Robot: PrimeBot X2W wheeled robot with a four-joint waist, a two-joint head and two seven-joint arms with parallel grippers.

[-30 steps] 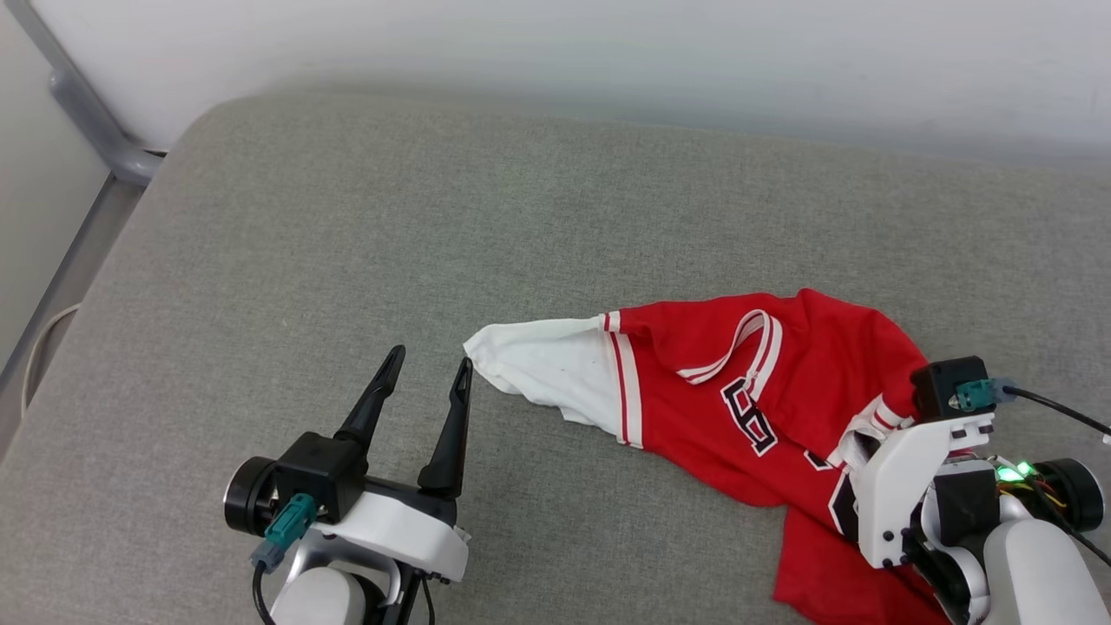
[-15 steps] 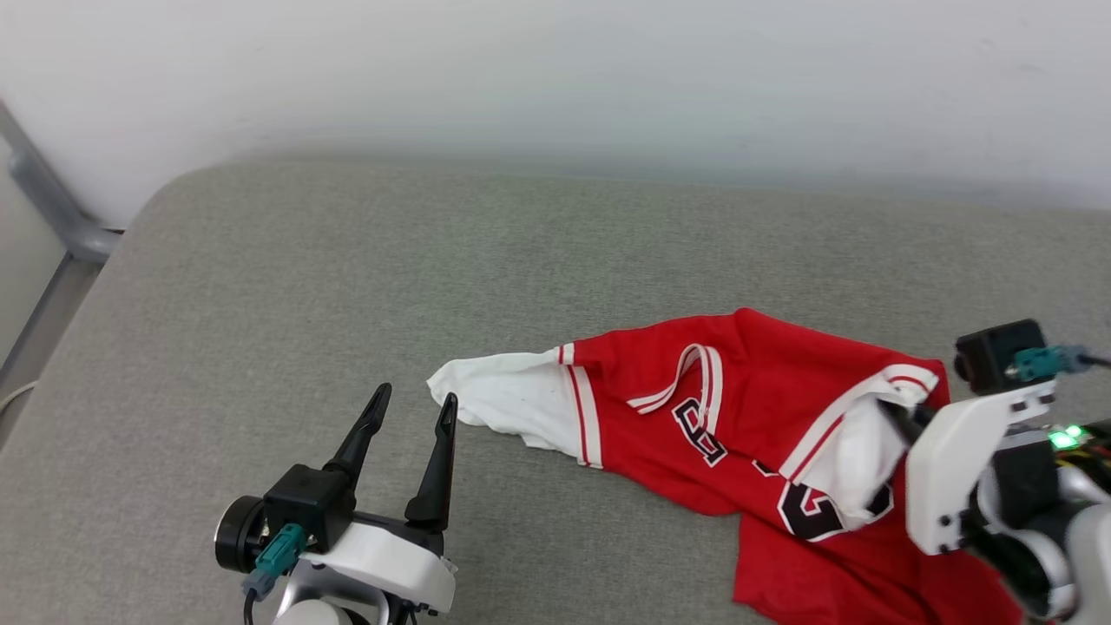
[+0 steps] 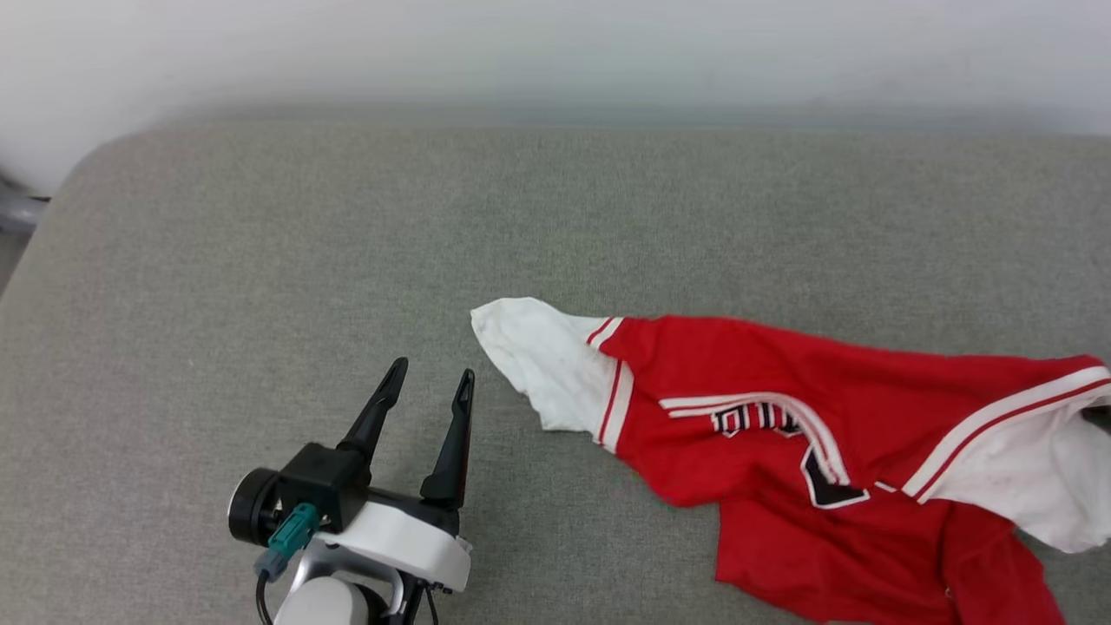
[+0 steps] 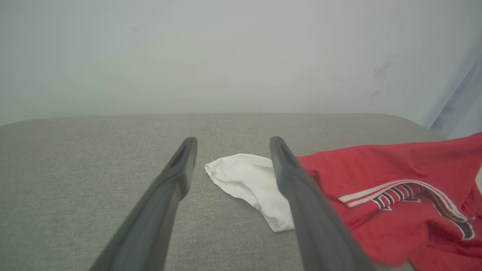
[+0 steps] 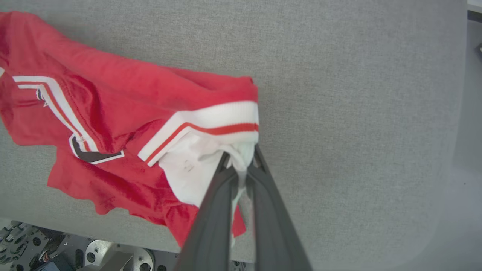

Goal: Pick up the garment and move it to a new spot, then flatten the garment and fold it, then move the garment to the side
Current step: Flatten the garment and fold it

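On the grey cushion (image 3: 260, 260): the shirt (image 3: 764, 408) is laid as a crumpled band, right of the middle and towards the near edge.
Long axis of the shirt: it is stretched roughly side to side across the head view, with one white sleeve at each end.
State of the right gripper (image 5: 241, 160): it is clamped tight on the white cloth of the held sleeve (image 5: 188, 169), just under the red-and-white trim (image 5: 203, 122); that end is judged to be drawn up a little off the cushion.
State of the left gripper (image 3: 433, 369): its fingers are spread wide and nothing is held; it is poised well above bare cushion.
Place of the free sleeve (image 3: 542, 365): it is laid flat, near the left gripper, ahead of it and to its right; in the left wrist view it is seen beyond the fingertips, partly behind the right-hand finger.
Nearer arm: the free sleeve is nearest to the left gripper, while the right gripper is taken up at the far end.
Relation to be used: a reach downward, forward and slightly rightward is judged enough for the free sleeve to be taken, after which the shirt could be pulled taut along its long axis.
Flattening: not yet done; the chest lettering (image 3: 781, 425) is creased and partly hidden by folds.
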